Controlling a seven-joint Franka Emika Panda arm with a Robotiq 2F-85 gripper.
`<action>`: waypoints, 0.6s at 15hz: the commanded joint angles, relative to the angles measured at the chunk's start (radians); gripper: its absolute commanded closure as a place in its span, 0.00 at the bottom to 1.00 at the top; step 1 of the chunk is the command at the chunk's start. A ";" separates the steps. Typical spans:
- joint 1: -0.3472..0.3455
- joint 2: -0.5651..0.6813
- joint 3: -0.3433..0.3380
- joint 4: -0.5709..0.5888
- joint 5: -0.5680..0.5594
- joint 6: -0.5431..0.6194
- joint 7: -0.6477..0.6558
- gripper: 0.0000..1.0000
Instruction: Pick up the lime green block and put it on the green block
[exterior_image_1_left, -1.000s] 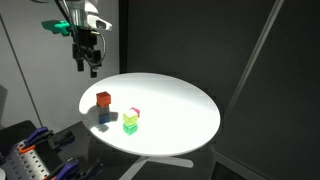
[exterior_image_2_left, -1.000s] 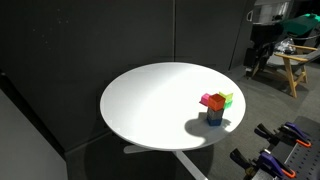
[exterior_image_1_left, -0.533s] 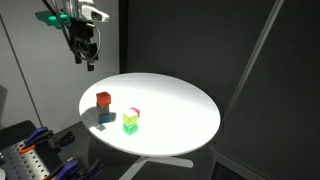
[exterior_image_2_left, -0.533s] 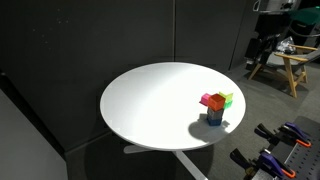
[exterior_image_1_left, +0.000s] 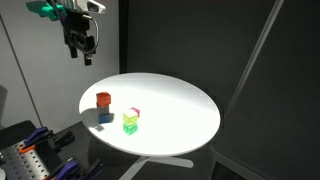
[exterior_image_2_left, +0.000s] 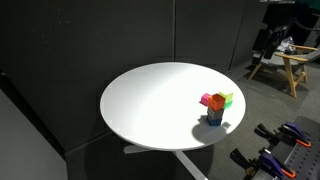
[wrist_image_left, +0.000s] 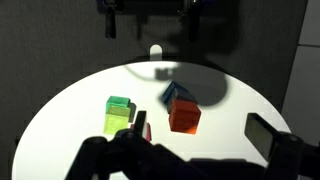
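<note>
The lime green block (exterior_image_1_left: 130, 119) sits on top of the green block (exterior_image_1_left: 130, 129) near the table's edge. In the wrist view the lime green block (wrist_image_left: 118, 123) shows just below the green block (wrist_image_left: 121, 102). In an exterior view the lime green block (exterior_image_2_left: 227, 98) stands behind the other cubes. My gripper (exterior_image_1_left: 77, 52) is open and empty, high above and off to the side of the round white table (exterior_image_1_left: 180, 105). It also shows in an exterior view (exterior_image_2_left: 266, 42). In the wrist view my open fingers (wrist_image_left: 204, 132) frame the table.
A red block (exterior_image_1_left: 103, 99) stands on a gray block on a blue block (exterior_image_1_left: 105, 116) next to the green stack. A pink block (exterior_image_1_left: 137, 112) lies right behind the stack. Clamps and tools (exterior_image_1_left: 35, 150) sit beside the table. A wooden chair (exterior_image_2_left: 292, 66) stands nearby.
My gripper has risen further and drifted away from the table, still open. The blocks have not moved.
</note>
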 joint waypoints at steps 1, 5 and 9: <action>0.019 -0.024 -0.017 0.006 0.003 -0.019 -0.060 0.00; 0.009 -0.011 -0.005 0.002 -0.003 -0.003 -0.038 0.00; 0.009 -0.012 -0.006 0.002 -0.003 -0.003 -0.039 0.00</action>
